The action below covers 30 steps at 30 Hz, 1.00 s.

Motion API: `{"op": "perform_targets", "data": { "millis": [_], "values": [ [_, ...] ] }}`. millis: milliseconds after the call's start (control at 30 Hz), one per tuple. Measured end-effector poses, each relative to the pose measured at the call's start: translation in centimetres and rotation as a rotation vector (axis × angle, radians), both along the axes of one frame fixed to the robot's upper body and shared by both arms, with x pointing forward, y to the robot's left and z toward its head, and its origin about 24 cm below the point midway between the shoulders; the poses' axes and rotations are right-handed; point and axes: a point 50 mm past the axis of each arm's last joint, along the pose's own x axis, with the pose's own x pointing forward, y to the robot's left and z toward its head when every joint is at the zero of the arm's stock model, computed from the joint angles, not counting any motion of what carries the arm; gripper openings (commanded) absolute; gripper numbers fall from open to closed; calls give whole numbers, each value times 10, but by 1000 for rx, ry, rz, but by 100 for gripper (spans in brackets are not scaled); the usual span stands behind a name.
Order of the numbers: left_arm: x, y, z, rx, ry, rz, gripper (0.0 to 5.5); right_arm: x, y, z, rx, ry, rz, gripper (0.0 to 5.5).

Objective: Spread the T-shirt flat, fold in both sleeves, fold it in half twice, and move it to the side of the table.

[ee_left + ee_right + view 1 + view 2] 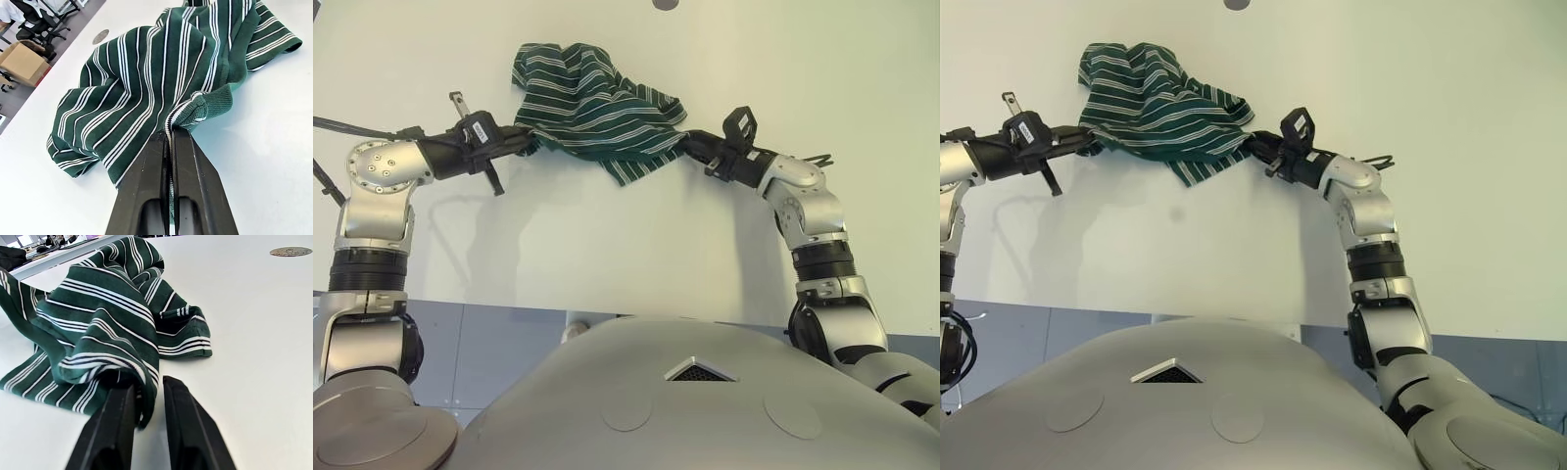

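The left hand [171, 142] is clamping and the right hand [144, 396] is closing on an edge of the crumpled T-shirt [592, 103], whose soft, light cloth is likely needing corner grips to spread.

- Light: bright, even and diffuse, falling from above.
- Table [626, 245]: white surface, brightly and evenly lit across the head views.
- Shadows: soft and faint, under the T-shirt [146, 88] edge, centre right of the left wrist view.
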Motion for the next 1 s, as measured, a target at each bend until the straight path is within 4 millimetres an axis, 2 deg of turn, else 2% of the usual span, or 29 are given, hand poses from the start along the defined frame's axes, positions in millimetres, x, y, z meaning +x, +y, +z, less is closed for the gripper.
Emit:
{"op": "perform_targets", "data": {
  "millis": [67,200,267,333,367,433,533,633,800,1000],
  "values": [
    [3,-1,5,-16,-21,4,0,1,0,2,22,-14,-4,4],
    [9,0,12,-83,-45,34,0,6,-7,15,156,-46,-64,4],
    [16,-1,26,-161,-77,51,0,10,-15,43,254,-126,-79,4],
    [24,-3,57,-278,-151,59,0,16,-35,94,314,-271,-53,4],
    [27,-4,69,-328,-178,60,0,16,-42,112,316,-321,-38,4],
    [30,-4,101,-465,-232,56,0,9,-56,153,324,-420,12,4],
    [26,-13,160,-606,-374,-25,0,-6,-58,218,302,-625,111,4],
    [18,-20,182,-632,-408,-64,0,-17,-61,235,274,-667,115,4],
    [-8,-30,242,-679,-556,-181,0,-46,-71,291,256,-858,134,4],
    [-29,-36,280,-705,-664,-241,0,-68,-71,330,281,-984,157,4]
  ]
}}
